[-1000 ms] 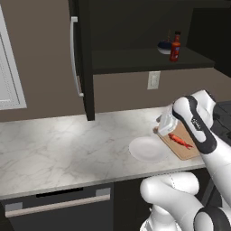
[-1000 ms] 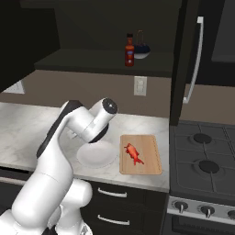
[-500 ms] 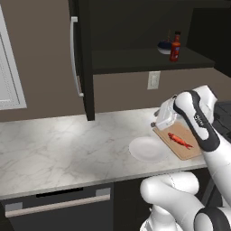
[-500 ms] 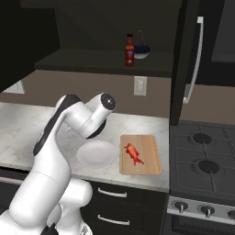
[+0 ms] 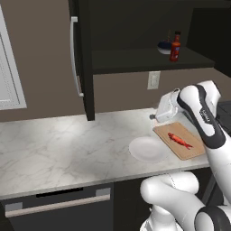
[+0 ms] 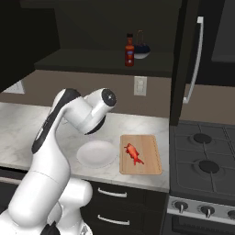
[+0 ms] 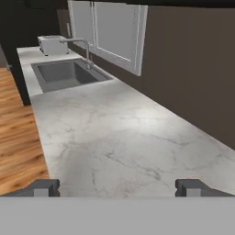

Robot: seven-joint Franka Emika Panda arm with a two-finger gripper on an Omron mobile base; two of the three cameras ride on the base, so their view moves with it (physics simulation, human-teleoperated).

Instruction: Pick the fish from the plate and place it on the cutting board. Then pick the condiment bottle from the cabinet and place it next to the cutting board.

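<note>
Fish (image 5: 180, 140) on cutting board (image 5: 194, 151); gripper (image 7: 117, 187) apparently empty, jaws wide

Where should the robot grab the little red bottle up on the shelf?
Probably around the red body of the condiment bottle, below its narrow neck. It stands upright at the open front of the cabinet shelf, a dark bowl just behind, so come level from the front.

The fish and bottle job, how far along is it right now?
Done: the fish lies on the cutting board, and the plate beside it is bare. In hand: nothing; the gripper is open, looking along the counter toward the sink. Left: the condiment bottle stands on the cabinet shelf and must be set next to the board.
</note>
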